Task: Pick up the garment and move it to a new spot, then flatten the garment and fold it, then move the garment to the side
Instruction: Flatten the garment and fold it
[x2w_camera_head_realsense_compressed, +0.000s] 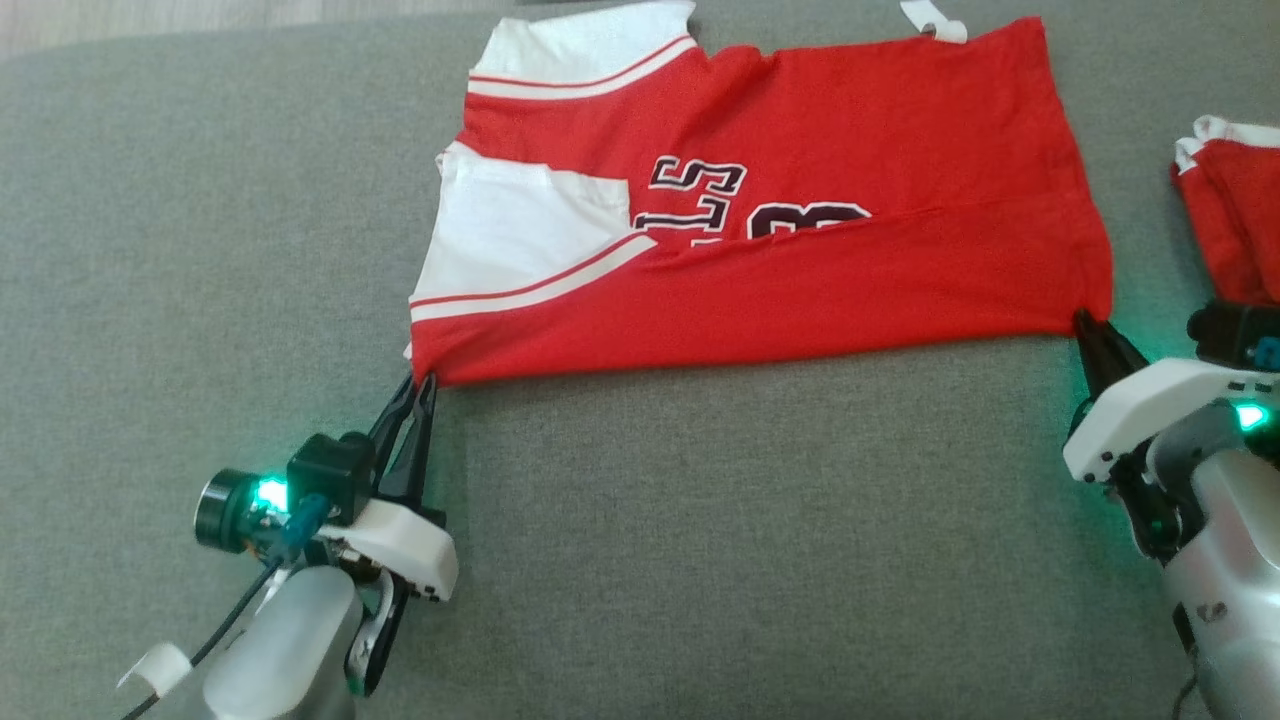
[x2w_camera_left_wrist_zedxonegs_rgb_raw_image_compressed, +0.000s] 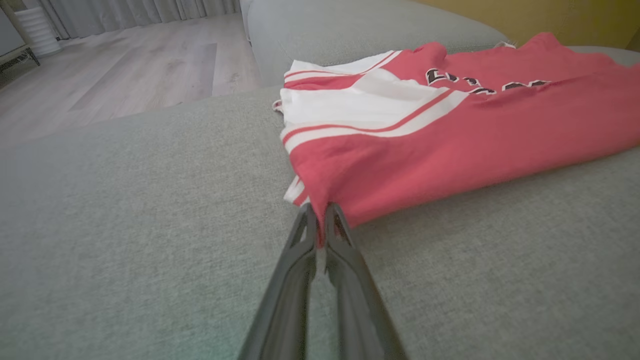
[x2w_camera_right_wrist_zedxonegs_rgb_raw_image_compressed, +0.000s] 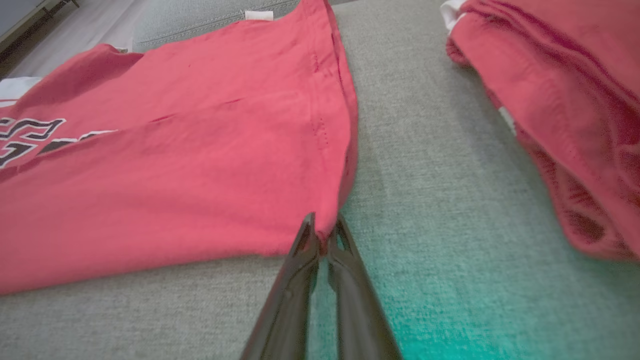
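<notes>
The garment (x2w_camera_head_realsense_compressed: 780, 240) is a red jersey with white sleeves and dark lettering, lying flat on the grey cushion with its near long edge folded over. My left gripper (x2w_camera_head_realsense_compressed: 422, 382) is shut on its near left corner, the fabric pinched between the tips (x2w_camera_left_wrist_zedxonegs_rgb_raw_image_compressed: 320, 212). At the near right corner my right gripper (x2w_camera_head_realsense_compressed: 1083, 322) is shut on the cloth as well. The right wrist view shows the garment (x2w_camera_right_wrist_zedxonegs_rgb_raw_image_compressed: 175, 150) meeting that gripper (x2w_camera_right_wrist_zedxonegs_rgb_raw_image_compressed: 324, 227); the left wrist view shows the white-striped end of the garment (x2w_camera_left_wrist_zedxonegs_rgb_raw_image_compressed: 425, 130).
A second red garment (x2w_camera_head_realsense_compressed: 1235, 210) lies bunched at the right edge, close to my right arm (x2w_camera_right_wrist_zedxonegs_rgb_raw_image_compressed: 560, 100). The grey cushion (x2w_camera_head_realsense_compressed: 700, 520) stretches wide in front. Wooden floor (x2w_camera_left_wrist_zedxonegs_rgb_raw_image_compressed: 125, 65) lies beyond the cushion's far edge.
</notes>
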